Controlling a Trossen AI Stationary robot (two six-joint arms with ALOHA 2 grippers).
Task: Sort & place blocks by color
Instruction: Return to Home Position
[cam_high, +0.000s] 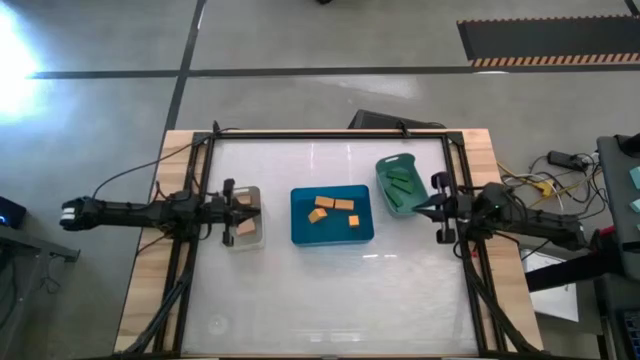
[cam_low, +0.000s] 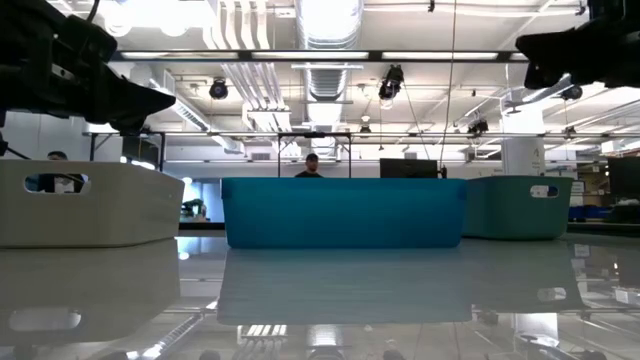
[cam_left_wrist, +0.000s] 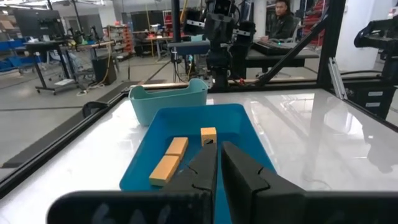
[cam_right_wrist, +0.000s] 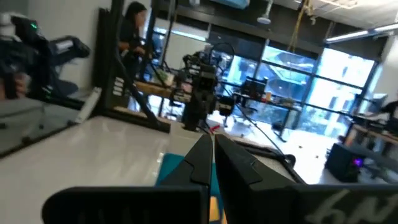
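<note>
- The glossy white desk (cam_high: 330, 300) lay nearest, its front strip mirroring the three bins in the low view.
- At the desk's left, the left gripper (cam_high: 247, 212) hung over the light grey bin (cam_high: 258, 234), reaching in from the left edge on its dark arm.
- Its fingers (cam_left_wrist: 205, 167) were closed almost tip to tip and gripped nothing.
- Inside the light grey bin lay tan blocks (cam_high: 245, 229), partly hidden by the gripper; one showed close to the bin's near wall.
- In the middle of the desk stood the blue bin (cam_high: 298, 234), apart from the light grey bin and about level with it.
- Four orange blocks (cam_high: 343, 205) lay loose on the blue bin's floor, none stacked; the left wrist view showed three of them.
- At the desk's right, the right gripper (cam_high: 424, 207) hovered just beside the near right corner of the teal bin (cam_high: 385, 168), pointing toward the middle of the desk.
- Its fingers (cam_right_wrist: 198, 160) were closed together, with nothing between them.
- The teal bin sat a little farther back than the other two, turned at an angle to the desk's edges.
- Inside it lay dark green blocks (cam_high: 402, 183); their number could not be told.
- Beyond the desk, a person (cam_low: 312, 165) showed in the room behind the blue bin in the low view, and another person (cam_left_wrist: 281, 17) sat past the far frame in the left wrist view.
</note>
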